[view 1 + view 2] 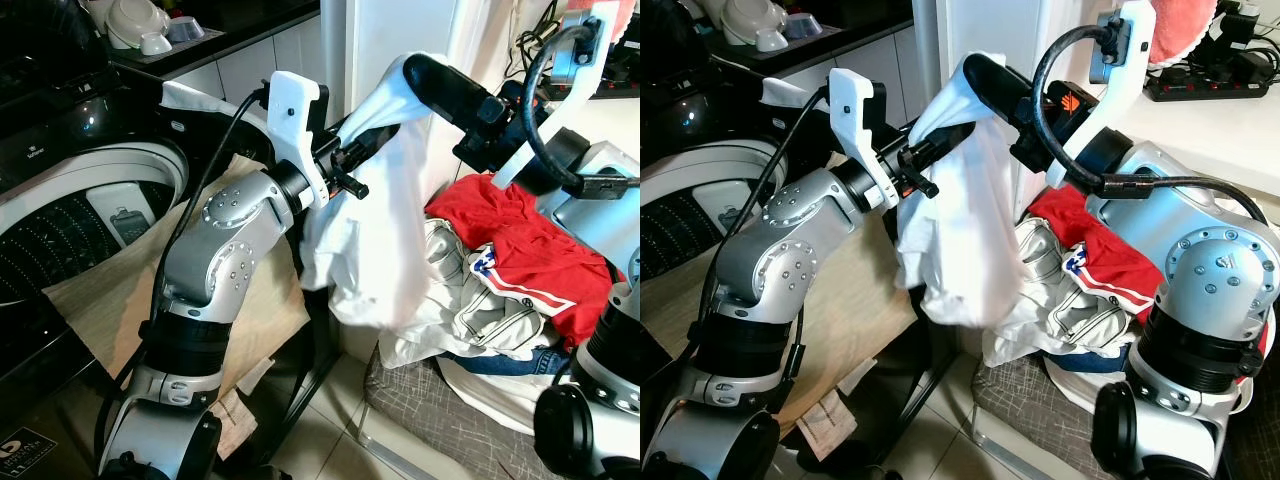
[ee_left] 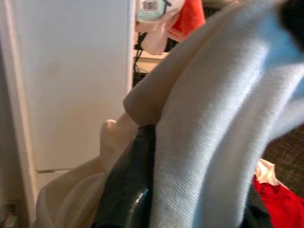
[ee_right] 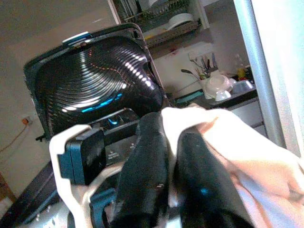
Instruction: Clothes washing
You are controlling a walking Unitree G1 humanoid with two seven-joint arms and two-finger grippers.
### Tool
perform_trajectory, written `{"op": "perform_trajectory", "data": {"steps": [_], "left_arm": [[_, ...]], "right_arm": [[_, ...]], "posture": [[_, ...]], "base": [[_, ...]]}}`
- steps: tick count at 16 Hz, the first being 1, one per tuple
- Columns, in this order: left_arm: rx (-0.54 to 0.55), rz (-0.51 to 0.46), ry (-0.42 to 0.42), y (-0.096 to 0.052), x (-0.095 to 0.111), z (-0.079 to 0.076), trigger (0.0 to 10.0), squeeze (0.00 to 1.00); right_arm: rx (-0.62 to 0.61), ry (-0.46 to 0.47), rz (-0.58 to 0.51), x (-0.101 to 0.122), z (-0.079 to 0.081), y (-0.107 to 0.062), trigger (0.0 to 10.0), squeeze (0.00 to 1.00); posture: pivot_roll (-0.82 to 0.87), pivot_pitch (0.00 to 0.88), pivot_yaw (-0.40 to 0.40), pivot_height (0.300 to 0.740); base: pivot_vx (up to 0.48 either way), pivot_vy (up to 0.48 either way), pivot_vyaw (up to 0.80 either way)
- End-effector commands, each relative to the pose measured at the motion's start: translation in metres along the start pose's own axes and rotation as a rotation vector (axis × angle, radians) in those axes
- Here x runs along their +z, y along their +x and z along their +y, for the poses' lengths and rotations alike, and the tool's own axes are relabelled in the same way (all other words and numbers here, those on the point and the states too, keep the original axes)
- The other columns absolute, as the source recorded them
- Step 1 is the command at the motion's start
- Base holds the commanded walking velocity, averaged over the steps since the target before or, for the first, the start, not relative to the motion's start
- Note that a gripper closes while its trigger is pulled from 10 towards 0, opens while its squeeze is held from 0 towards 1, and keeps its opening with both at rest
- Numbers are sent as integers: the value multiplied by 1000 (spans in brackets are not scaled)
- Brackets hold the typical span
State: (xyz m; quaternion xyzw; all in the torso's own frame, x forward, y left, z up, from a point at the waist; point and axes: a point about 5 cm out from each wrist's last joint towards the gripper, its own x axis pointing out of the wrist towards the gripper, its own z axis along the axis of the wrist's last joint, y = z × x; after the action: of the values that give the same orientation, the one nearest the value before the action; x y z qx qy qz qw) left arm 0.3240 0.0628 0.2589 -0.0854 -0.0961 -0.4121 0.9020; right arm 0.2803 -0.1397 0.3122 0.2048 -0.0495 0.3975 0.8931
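A white garment (image 1: 370, 230) hangs in the air between my two grippers, above a laundry pile. My left gripper (image 1: 347, 168) is open around its left edge; in the left wrist view the cloth (image 2: 209, 123) wraps over a black finger (image 2: 128, 190). My right gripper (image 1: 432, 76) is shut on the garment's top, with cloth pinched between its fingers (image 3: 147, 161). The top-loading washing machine (image 1: 90, 215) stands open at the left, its drum dark. The raised lid (image 3: 95, 90) appears in the right wrist view.
A red garment (image 1: 510, 240), a pair of white shorts (image 1: 490, 300) and something blue lie heaped on a grey chair (image 1: 440, 420) at the right. A beige board leans against the washer's front. Dishes (image 1: 135, 25) sit on the dark counter behind. A white cabinet (image 1: 470, 40) stands behind the garment.
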Motion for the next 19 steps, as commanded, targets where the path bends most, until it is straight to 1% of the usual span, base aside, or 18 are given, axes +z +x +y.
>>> {"op": "perform_trajectory", "data": {"steps": [1,3,4,5,6,7,8,9,10,11,12,13,14,15,16,17,18,19], "left_arm": [[53,-9,20,-3,7,11,0,0],[109,-27,42,-2,15,24,0,0],[140,-43,66,-1,22,32,0,0],[162,-50,81,1,27,38,0,0],[221,-64,135,5,39,51,0,0],[319,-64,246,8,55,70,0,0],[456,-53,401,7,74,91,0,0],[586,-36,587,2,94,108,0,0],[640,-11,680,-2,103,115,0,0],[781,70,829,-14,112,134,0,0],[953,210,986,-37,113,158,0,0],[989,239,1011,-42,112,163,0,0],[1036,276,1055,-50,111,169,0,0],[1102,388,1102,-64,105,180,0,0],[1132,456,1127,-73,100,185,7647,0],[1128,570,1103,-83,85,192,10000,0],[1082,699,1050,-89,64,195,10000,0],[1080,738,1013,-92,56,196,10000,427]], "right_arm": [[10,-22,-19,3,4,-2,10000,1000],[-38,-39,38,-5,0,-10,10000,1000],[-58,-95,116,-12,-2,-19,10000,1000],[-101,-110,153,-16,-6,-24,10000,1000],[-179,-144,209,-22,-14,-34,10000,1000],[-236,-187,264,-28,-20,-44,10000,1000],[-269,-214,300,-32,-23,-51,10000,0],[-281,-222,308,-34,-23,-55,10000,0],[-283,-231,308,-34,-22,-57,10000,0],[-292,-250,309,-36,-21,-59,10000,0],[-327,-271,305,-39,-22,-63,10000,0],[-335,-278,305,-39,-23,-64,10000,0],[-350,-282,307,-41,-24,-66,10000,0],[-379,-281,318,-43,-26,-71,10000,0],[-416,-285,335,-45,-30,-74,10000,0],[-456,-301,364,-47,-34,-80,10000,0],[-395,-304,371,-50,-30,-79,10000,0],[-333,-304,372,-51,-23,-77,10000,0]], "posture": [[-72,0,79,740],[-68,0,78,740],[-60,0,71,740],[-60,0,71,740],[-60,0,69,740],[-66,0,77,740],[-71,0,88,740],[-75,0,96,740],[-78,0,104,740],[-83,0,113,740],[-88,0,122,740],[-88,0,122,740],[-91,0,130,740],[-94,0,135,740],[-96,0,136,740],[-94,0,129,740],[-92,0,127,740],[-92,0,127,740]], "base": [[0,0,0],[0,0,0],[0,0,0],[0,0,0],[0,0,0],[0,0,0],[0,0,0],[0,0,0],[0,0,0],[0,0,0],[0,0,0],[0,0,0],[0,0,0],[0,0,0],[0,0,0],[0,0,0],[0,0,0],[0,0,0]]}}
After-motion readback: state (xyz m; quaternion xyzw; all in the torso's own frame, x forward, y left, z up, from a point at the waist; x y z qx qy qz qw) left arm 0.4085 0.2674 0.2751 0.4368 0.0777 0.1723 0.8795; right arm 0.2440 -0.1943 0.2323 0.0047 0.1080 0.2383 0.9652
